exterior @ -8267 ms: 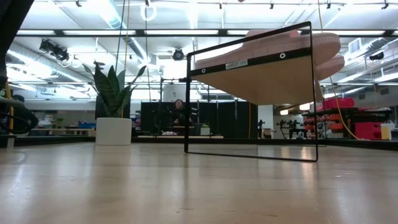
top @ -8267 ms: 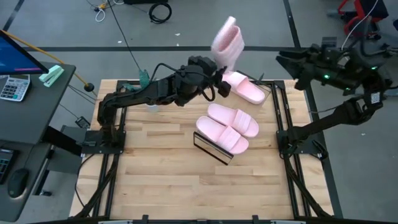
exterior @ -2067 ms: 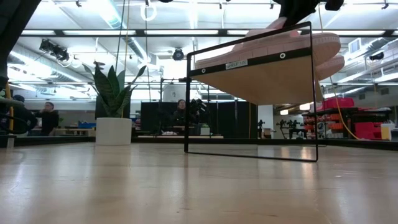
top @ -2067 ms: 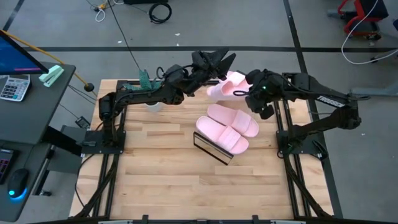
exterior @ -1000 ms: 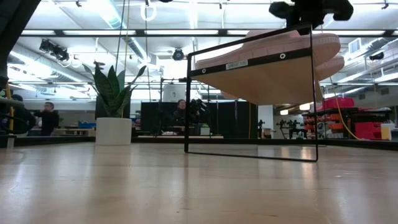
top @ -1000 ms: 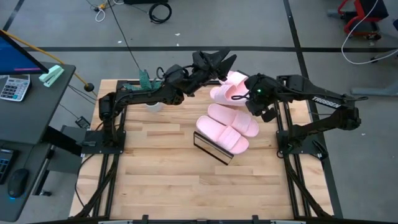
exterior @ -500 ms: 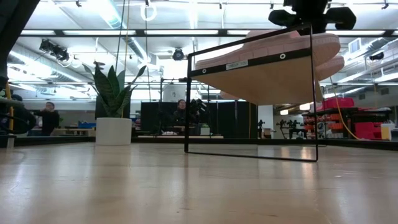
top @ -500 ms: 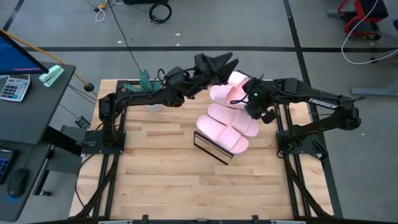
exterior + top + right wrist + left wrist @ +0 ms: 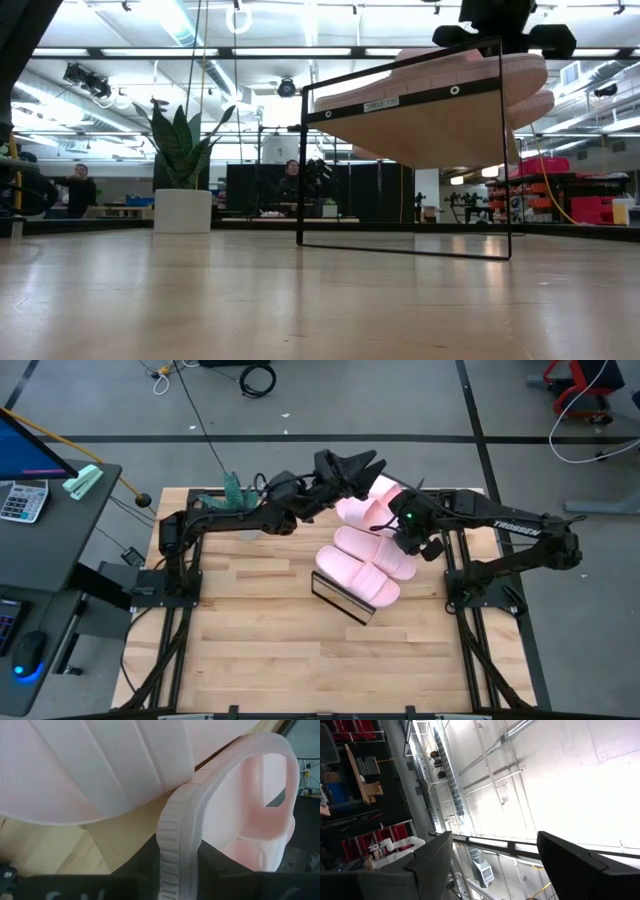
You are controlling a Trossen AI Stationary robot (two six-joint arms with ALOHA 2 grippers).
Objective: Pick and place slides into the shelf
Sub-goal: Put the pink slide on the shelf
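- Three pale pink slides (image 9: 366,564) lay side by side on the slanted shelf (image 9: 341,600) near the tabletop (image 9: 260,650) centre.
- The right gripper (image 9: 403,525) clenched a fourth slide (image 9: 365,512) by its sole edge, just beyond the shelf's far end.
- The left gripper (image 9: 352,465) hung near the far edge, fingers (image 9: 580,865) spread, grasping nothing.

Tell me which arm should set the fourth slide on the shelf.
Right. The right gripper already grips the slide by its edge, right beside the three on the shelf. The left gripper is open, empty, pointing upward.
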